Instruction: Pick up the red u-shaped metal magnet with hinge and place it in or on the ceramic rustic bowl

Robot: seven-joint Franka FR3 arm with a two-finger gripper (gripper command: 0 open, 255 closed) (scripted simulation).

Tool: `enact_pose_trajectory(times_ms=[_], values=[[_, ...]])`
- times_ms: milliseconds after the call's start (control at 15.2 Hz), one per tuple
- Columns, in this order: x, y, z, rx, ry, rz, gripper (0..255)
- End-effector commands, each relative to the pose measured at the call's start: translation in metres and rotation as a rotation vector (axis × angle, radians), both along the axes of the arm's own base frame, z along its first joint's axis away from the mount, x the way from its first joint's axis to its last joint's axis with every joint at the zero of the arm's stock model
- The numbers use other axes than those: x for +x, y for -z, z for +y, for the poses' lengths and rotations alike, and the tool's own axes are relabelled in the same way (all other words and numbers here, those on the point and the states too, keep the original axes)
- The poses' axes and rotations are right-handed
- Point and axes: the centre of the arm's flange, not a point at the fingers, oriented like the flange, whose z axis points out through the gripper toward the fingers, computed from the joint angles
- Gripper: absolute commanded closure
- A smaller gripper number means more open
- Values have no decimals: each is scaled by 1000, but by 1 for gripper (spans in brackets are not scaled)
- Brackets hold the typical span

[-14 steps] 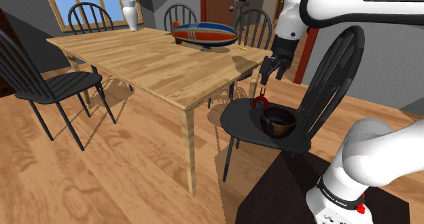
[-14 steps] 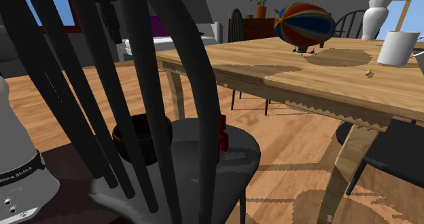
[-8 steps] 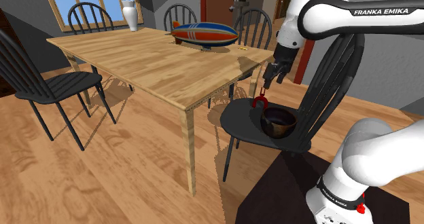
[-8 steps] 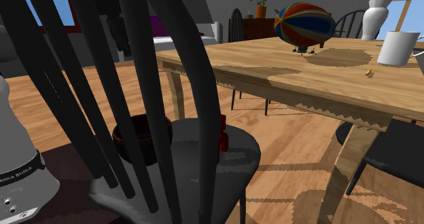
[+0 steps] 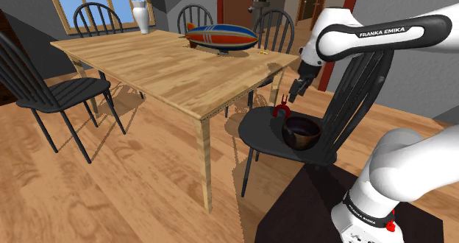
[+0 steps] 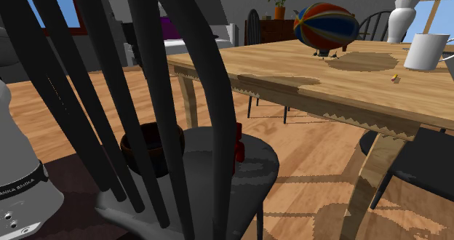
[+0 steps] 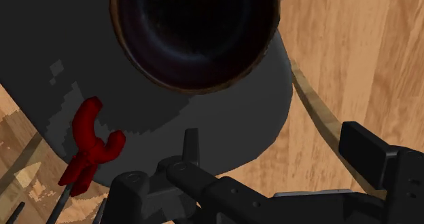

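The red U-shaped magnet (image 5: 280, 110) stands on the black chair seat (image 5: 261, 135), near the edge that faces the table. The dark brown bowl (image 5: 301, 131) sits on the same seat, beside the magnet and empty. My gripper (image 5: 296, 91) hangs tilted a little above the magnet and the bowl, open, with nothing between its fingers (image 7: 377, 158). The wrist view looks down into the bowl (image 7: 197, 32), with the magnet (image 7: 88, 144) off to one side on the seat. In the second exterior view the chair's back spindles partly hide the bowl (image 6: 149, 145) and the magnet (image 6: 237, 142).
The chair's curved back spindles (image 5: 360, 79) rise close behind the gripper. The wooden table (image 5: 169, 68) borders the seat and carries a blimp model (image 5: 221, 37), a white vase (image 5: 141, 17) and a white mug (image 6: 425, 51). More black chairs (image 5: 44, 94) surround it.
The arm has swung lower and the gripper has tilted and shifted slightly toward the shoulder view's right, nearer the bowl. The magnet and the bowl have not moved.
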Motion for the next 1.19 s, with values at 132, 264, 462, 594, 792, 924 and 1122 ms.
enact_pose_trajectory(times_ms=[132,264,462,594,792,924,1122], values=[[9,31,-40,-9,-58,-21,0],[16,47,-60,-13,-86,-31,0],[27,70,-90,-19,-128,-46,0],[36,85,-110,-23,-155,-56,0],[50,107,-139,-29,-197,-70,0],[61,122,-158,-34,-225,-80,0],[78,144,-186,-40,-266,-95,0]])
